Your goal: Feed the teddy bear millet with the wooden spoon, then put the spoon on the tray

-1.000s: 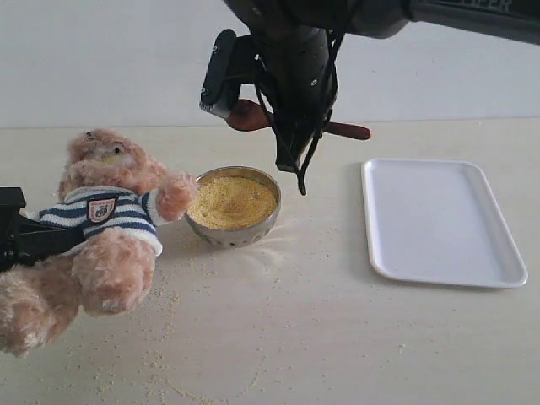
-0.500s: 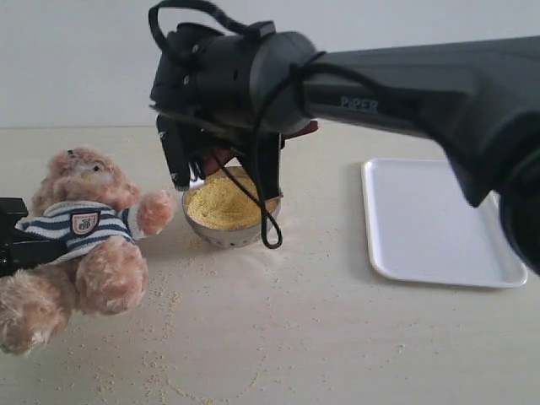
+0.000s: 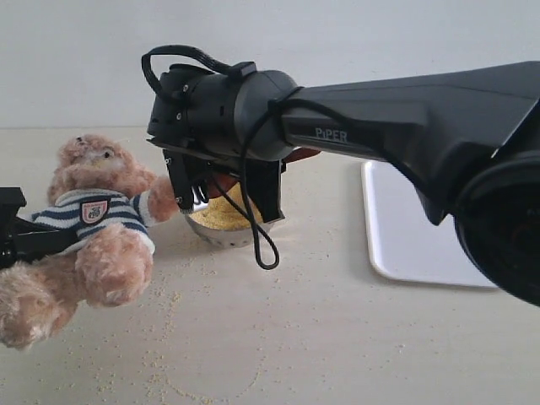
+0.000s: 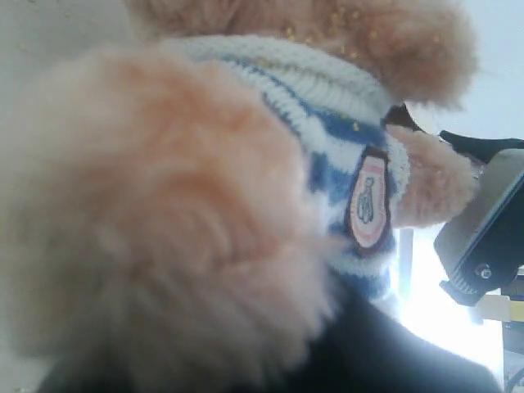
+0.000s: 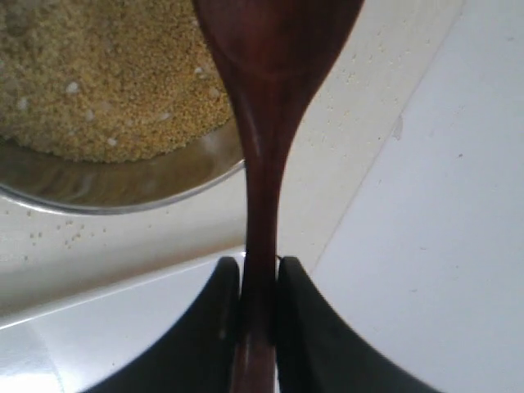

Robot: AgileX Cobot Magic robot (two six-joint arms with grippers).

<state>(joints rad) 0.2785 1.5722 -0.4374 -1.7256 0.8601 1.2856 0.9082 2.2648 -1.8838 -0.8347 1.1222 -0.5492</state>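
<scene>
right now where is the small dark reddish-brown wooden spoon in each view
exterior view: wooden spoon, a sliver under the right arm
left wrist view: not in it; the fluffy light-brown teddy bear fills it
right wrist view: centre, handle in the shut right gripper
shared landmark: shiny round metal bowl of millet, exterior and right wrist

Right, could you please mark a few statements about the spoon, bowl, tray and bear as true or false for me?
1. The right gripper is shut on the handle of the wooden spoon. True.
2. The spoon lies on the tray. False: it is in the gripper, held by the metal bowl.
3. The metal bowl is empty. False: it holds millet.
4. Loose grains lie on the table near the teddy bear. True.
5. The bear wears a plain red sweater. False: it is striped navy and white.
</scene>
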